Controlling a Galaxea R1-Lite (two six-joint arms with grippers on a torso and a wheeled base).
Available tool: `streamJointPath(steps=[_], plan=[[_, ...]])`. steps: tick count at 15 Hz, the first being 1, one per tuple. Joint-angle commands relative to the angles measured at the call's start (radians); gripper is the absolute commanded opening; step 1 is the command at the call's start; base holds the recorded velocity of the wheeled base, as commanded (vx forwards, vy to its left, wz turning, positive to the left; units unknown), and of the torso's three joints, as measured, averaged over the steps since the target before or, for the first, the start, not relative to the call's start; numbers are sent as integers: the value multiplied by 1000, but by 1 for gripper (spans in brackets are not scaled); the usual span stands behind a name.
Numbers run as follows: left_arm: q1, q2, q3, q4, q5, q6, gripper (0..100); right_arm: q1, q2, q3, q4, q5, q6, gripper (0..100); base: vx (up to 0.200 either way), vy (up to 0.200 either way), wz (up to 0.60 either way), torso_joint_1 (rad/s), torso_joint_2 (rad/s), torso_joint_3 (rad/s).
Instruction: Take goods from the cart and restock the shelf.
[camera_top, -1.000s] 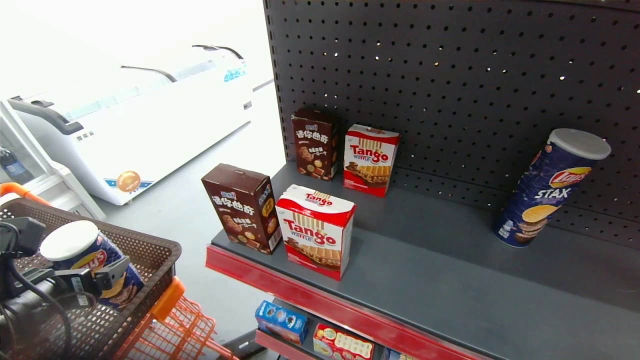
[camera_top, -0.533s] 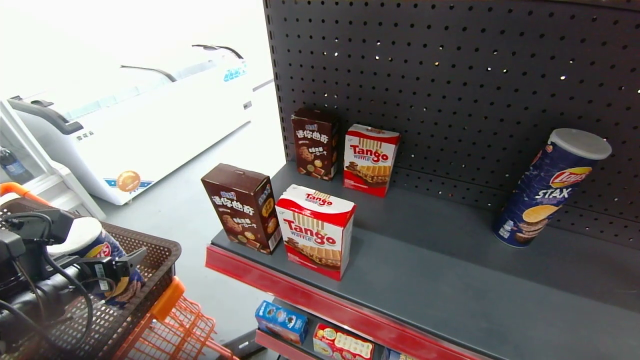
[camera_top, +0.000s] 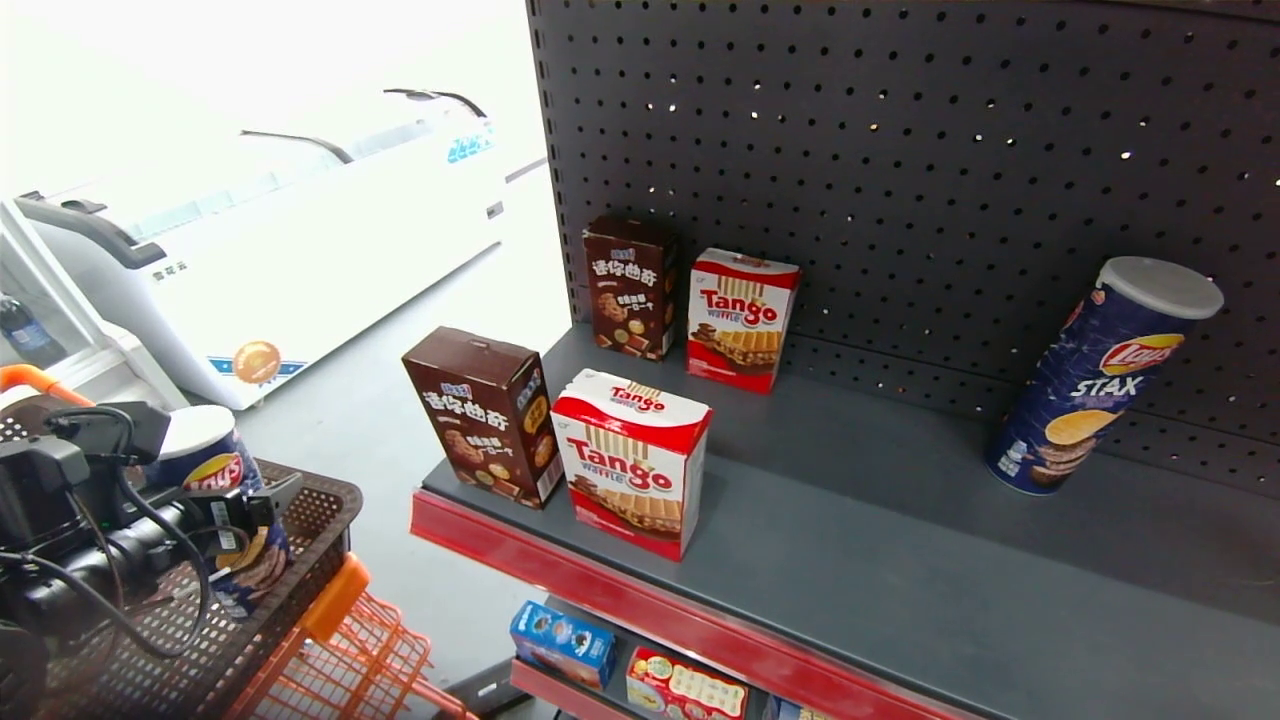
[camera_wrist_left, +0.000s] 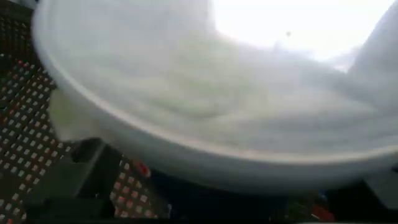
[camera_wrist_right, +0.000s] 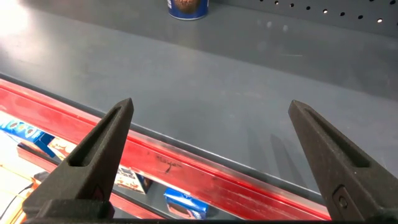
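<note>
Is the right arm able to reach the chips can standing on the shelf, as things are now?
Probably yes: the open right gripper faces the chips can across bare shelf, with nothing between them.

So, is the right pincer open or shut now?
Open. The right pincer holds nothing; its fingers stand wide apart, only the shelf between them.

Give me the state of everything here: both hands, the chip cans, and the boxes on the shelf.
Left hand: open, at cart chip can.
Cart chip can: upright, lid on, in the cart.
Right hand: open, empty.
Shelf chip can: standing, lid on.
Front brown box: upright, closed.
Back brown box: upright, closed.
Front red box: upright, closed.
Back red box: upright, closed.
</note>
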Motion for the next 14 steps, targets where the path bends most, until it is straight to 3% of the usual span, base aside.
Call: streamJointPath(steps=[1, 3, 4, 8, 14], plan=[[-3, 52, -30, -2, 1, 0, 100, 0, 0, 0, -1, 0, 0, 100, 0, 0, 0, 0, 0, 0], [-8, 82, -45, -11, 1, -2, 100, 0, 0, 0, -1, 0, 0, 100, 0, 0, 0, 0, 0, 0], [-12, 91, -46, -19, 1, -3, 0, 0, 0, 0, 1, 0, 0, 100, 0, 0, 0, 0, 0, 0], [-26, 66, -59, -16, 4, -2, 0, 0, 0, 0, -1, 0, 0, 100, 0, 0, 0, 0, 0, 0], [-46, -121, -76, 41, -6, -2, 0, 0, 0, 0, -1, 0, 0, 100, 0, 0, 0, 0, 0, 0]])
